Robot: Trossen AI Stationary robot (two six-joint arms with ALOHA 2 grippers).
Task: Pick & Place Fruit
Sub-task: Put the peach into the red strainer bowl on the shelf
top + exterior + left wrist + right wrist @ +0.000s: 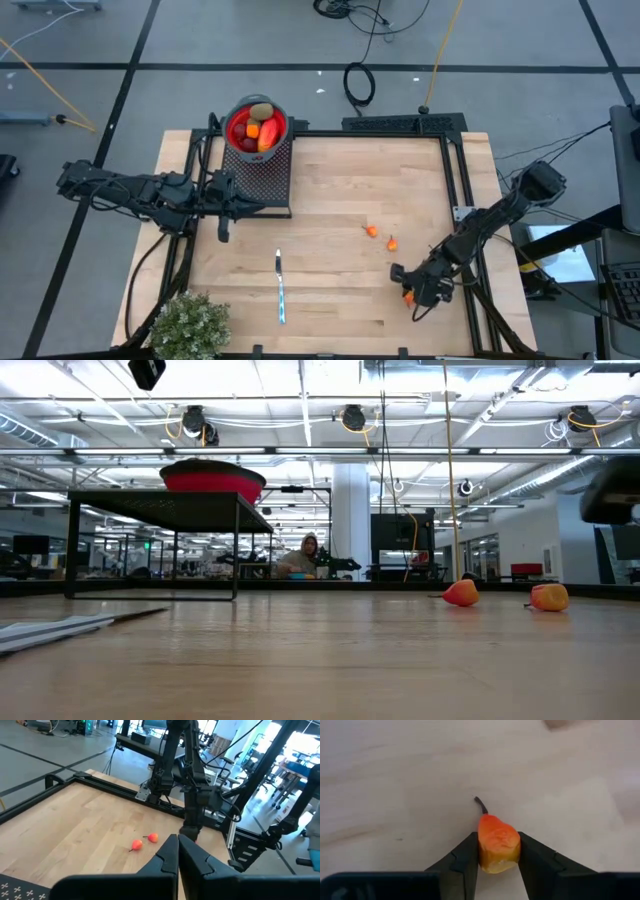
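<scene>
The right end effector [413, 293] sat low over the bench [340, 200] at the lower right of the high view, and its wrist view showed its two dark fingers [462, 862] pressed against either side of a small orange pear-shaped fruit piece [498, 844], pinching it. The piece lay on the wood directly between the fingers, its long axis running straight out ahead of the end effector, with the thin dark stem pointing away from the wrist. The grip therefore crossed the short width of the piece, which looked like a sound hold for lifting.

Two more small orange pieces, one [372, 231] and another [392, 243], lay near each other up and to the left of that end effector, toward the middle of the bench. The red bowl [256, 125], already carrying larger fruit, stood on a black mesh stand at the upper left, well apart from the pinched piece, so the carry would run diagonally up-left across the frame.

The left end effector [177, 851] waited beside the stand at centre left, its fingers pressed together and empty. It was nearer the bowl, but the right arm was clearly nearer all three loose pieces.
</scene>
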